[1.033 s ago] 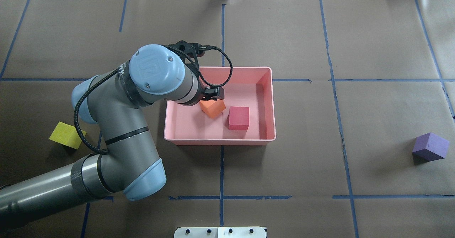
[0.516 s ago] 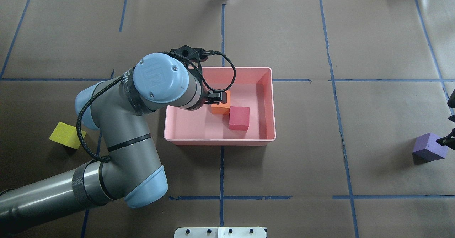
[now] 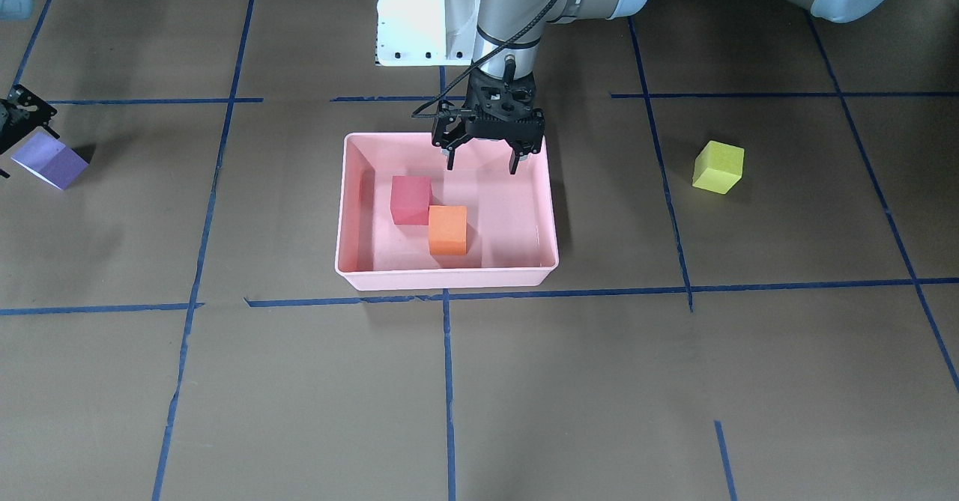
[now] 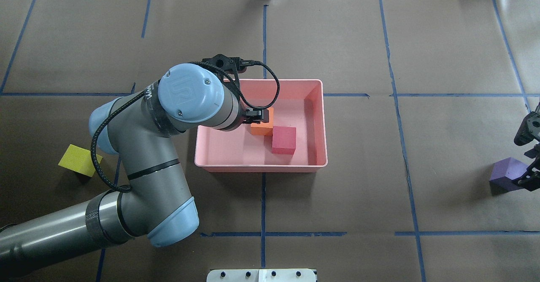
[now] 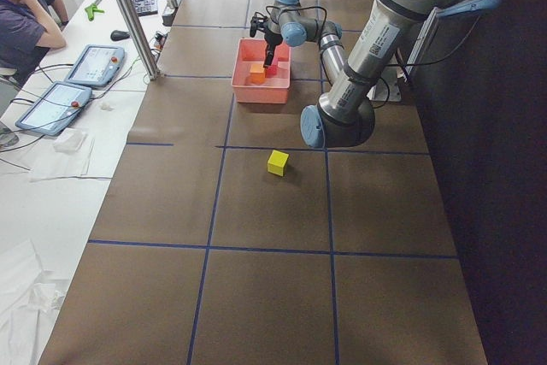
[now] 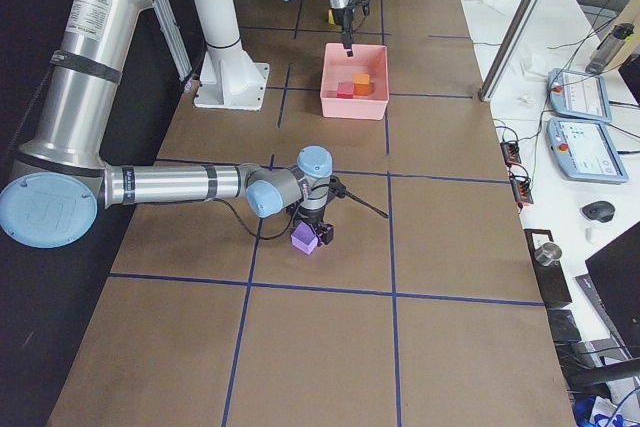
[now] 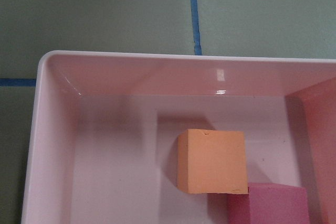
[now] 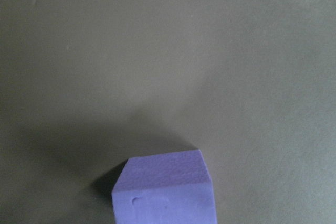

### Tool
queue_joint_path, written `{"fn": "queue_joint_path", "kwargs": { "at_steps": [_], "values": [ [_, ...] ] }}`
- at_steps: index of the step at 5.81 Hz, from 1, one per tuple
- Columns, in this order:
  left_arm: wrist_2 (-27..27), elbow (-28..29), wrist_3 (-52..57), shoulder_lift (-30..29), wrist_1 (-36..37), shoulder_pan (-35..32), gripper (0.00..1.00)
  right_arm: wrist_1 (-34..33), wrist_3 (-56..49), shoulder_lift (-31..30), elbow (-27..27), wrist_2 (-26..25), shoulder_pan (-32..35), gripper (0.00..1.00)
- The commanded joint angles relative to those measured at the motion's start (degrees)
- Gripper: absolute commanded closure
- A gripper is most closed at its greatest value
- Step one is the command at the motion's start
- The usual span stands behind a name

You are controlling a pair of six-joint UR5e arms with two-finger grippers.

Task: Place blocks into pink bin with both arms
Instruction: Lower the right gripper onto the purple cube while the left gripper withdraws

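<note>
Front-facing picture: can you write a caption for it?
Open left gripper over the pink bin, red block and orange block inside.

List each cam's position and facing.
Front-facing: across table, facing robot; open left gripper over pink bin.
Overhead: behind robot, looking down; left arm, right gripper by purple block.
Exterior left: table's left end, along table; left arm near.
Exterior right: right end, likewise; right arm near.
Left wrist: down into bin, orange block; no body.
Right wrist: down on purple block; no body.
Shared: front-facing, overhead both show bin.

Blue joint cap (image 4: 188, 91) of the left arm (image 4: 143, 147) — a logo, likely "UR" — nothing else legible.
</note>
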Motion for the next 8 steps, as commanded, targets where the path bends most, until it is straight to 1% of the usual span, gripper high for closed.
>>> {"fn": "queue_joint_path", "kwargs": {
  "at_steps": [1,3,4,5,6,7,8],
  "values": [
    [0.0,0.0,0.0,0.1,0.0,0.0,0.00,0.0,0.1,0.5,-2.4,-0.1,-2.9,0.00],
    [0.0,-0.1,0.0,0.5,0.0,0.1,0.00,-0.1,0.5,2.5,-4.5,-0.3,-3.4,0.37],
    [-0.1,-0.4,0.2,0.9,0.0,0.0,0.00,-0.1,0.6,3.5,-5.1,-0.3,-3.4,0.43],
    [-0.2,-0.6,0.4,0.9,0.0,0.0,0.00,-0.1,1.1,4.2,-4.4,0.6,-3.3,0.50],
    [-0.2,-0.6,0.6,1.0,0.3,-0.1,0.00,-0.5,5.4,4.2,-2.7,1.6,-3.3,0.51],
    [-1.9,-1.7,2.1,2.5,1.5,-0.3,0.00,-0.9,13.6,6.1,-1.3,4.0,-1.4,0.51],
    [-4.4,-2.9,8.4,3.0,3.6,-2.3,0.00,-1.0,19.6,8.1,-1.0,6.1,0.4,0.51]
  ]
}}
